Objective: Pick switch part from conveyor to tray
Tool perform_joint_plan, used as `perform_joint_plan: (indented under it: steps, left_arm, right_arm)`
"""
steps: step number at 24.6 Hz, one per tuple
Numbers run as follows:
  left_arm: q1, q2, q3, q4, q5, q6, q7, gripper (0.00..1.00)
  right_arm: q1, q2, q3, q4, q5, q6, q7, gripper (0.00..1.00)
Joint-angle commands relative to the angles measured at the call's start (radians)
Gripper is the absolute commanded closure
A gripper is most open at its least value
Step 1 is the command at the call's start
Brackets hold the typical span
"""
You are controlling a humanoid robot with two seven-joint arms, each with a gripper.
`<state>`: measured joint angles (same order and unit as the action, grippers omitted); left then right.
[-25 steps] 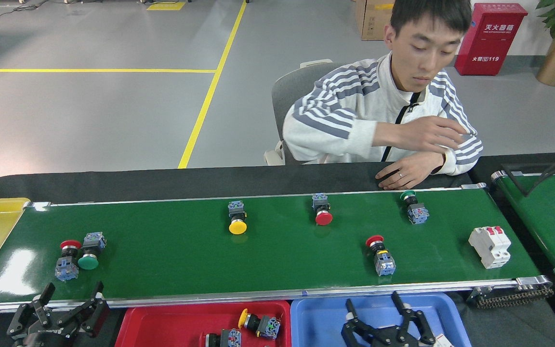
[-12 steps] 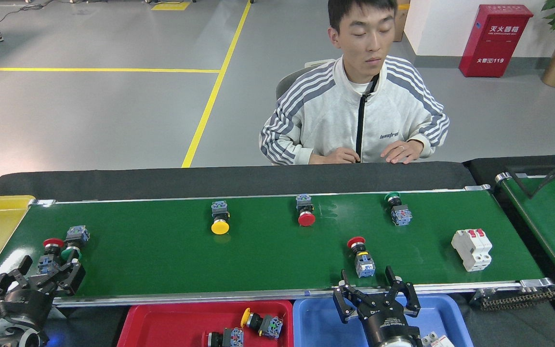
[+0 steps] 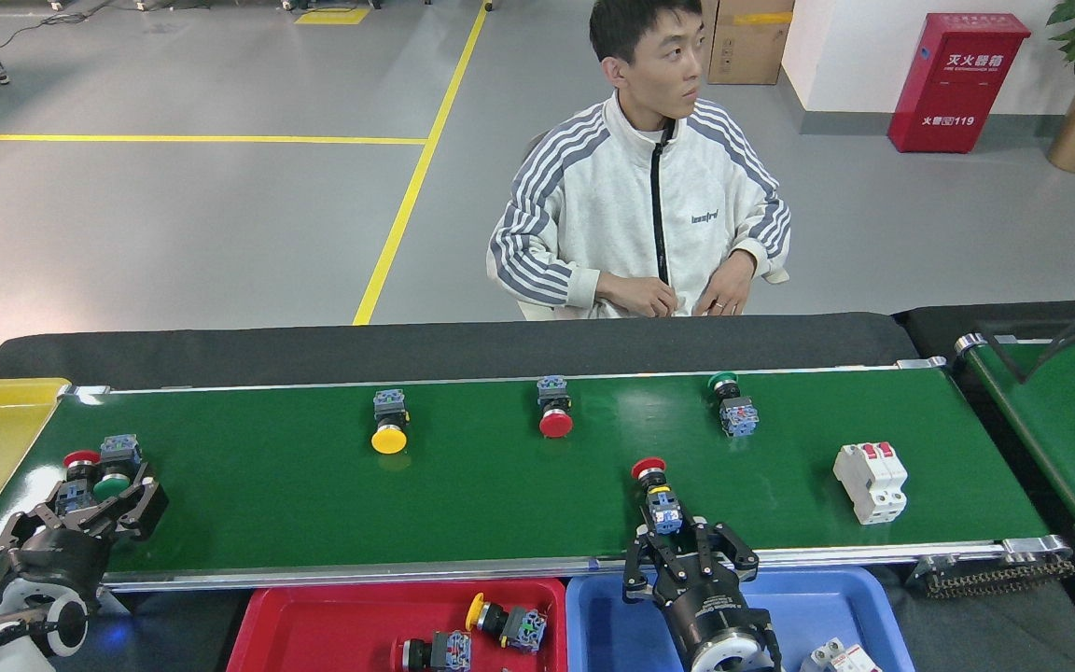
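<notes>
We are at the grasp step: our right gripper [image 3: 684,549] is closing on the red-capped push-button switch part [image 3: 657,495] on the glossy dark-green conveyor [image 3: 500,485]. Our left gripper [image 3: 80,518], beside that belt's left-end pair, looks open and empty, though the view is poor. Next we must lift and carry to the shallow red plastic tray [image 3: 332,621] below the conveyor.

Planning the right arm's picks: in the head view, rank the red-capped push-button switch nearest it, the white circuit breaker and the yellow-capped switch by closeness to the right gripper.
1. Red-capped push-button switch, just beyond the right gripper.
2. White circuit breaker, on the belt's right.
3. Yellow-capped switch, far left.

both grippers advanced onto the conveyor [image 3: 500,485], right gripper [image 3: 687,546] closing on red-capped switch [image 3: 657,499], parts drifted left
</notes>
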<state>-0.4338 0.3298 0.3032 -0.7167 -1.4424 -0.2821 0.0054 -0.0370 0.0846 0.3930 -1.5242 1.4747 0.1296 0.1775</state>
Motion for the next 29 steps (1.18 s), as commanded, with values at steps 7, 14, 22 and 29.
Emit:
perform_joint_plan:
  steps: [7, 14, 22, 29]
  left_arm:
    - [-0.052, -0.003, -0.002, 0.074, 0.000, 0.004, 0.022, 0.53]
    - [0.113, -0.017, -0.062, -0.184, 0.004, -0.158, 0.136, 0.81]
    - [0.635, -0.129, -0.111, -0.912, 0.019, -0.485, 0.068, 0.30]
    - [0.710, -0.225, -0.184, -1.012, 0.016, -0.445, 0.047, 0.00]
  right_arm:
    - [-0.003, -0.019, 0.296, -0.140, 0.003, -0.323, -0.049, 0.00]
    - [0.054, -0.020, 0.199, -0.165, -0.011, -0.298, -0.072, 0.00]
    - [0.287, -0.028, -0.290, -0.223, -0.060, -0.036, -0.222, 0.00]
    - [0.269, -0.042, -0.330, -0.209, -0.093, -0.022, -0.188, 0.00]
